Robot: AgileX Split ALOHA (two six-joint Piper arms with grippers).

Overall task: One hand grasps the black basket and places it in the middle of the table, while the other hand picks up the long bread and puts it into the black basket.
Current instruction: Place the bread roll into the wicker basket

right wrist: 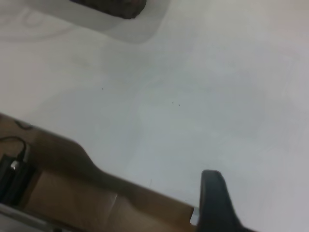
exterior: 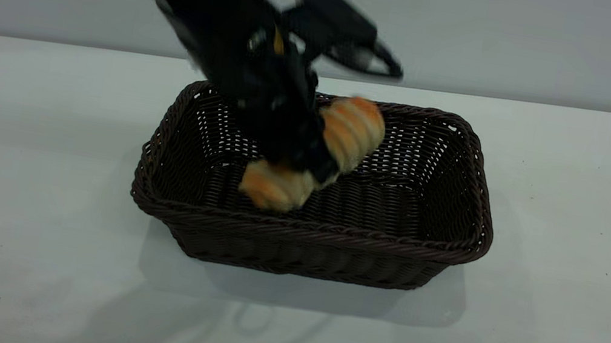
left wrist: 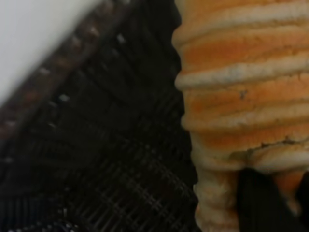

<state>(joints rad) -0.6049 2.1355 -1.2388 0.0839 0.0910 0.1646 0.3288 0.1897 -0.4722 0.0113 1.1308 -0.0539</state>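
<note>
The black basket (exterior: 302, 229) stands in the middle of the table (exterior: 577, 239). My left gripper (exterior: 318, 167) reaches down into it and is shut on the long bread (exterior: 352, 130). The bread hangs tilted inside the basket, its lower end close to the floor; I cannot tell if it touches. In the left wrist view the bread (left wrist: 241, 87) fills the right part of the picture over the basket's weave (left wrist: 96, 145), with one finger (left wrist: 260, 203) pressed on it. My right gripper is out of the exterior view. Its wrist view shows one finger (right wrist: 214, 193) over bare table, jaws apart, holding nothing.
The right wrist view shows a corner of the basket (right wrist: 120, 7) far off, the table's edge, and brown flooring (right wrist: 72, 193) with a black cable beyond it. A grey wall runs behind the table.
</note>
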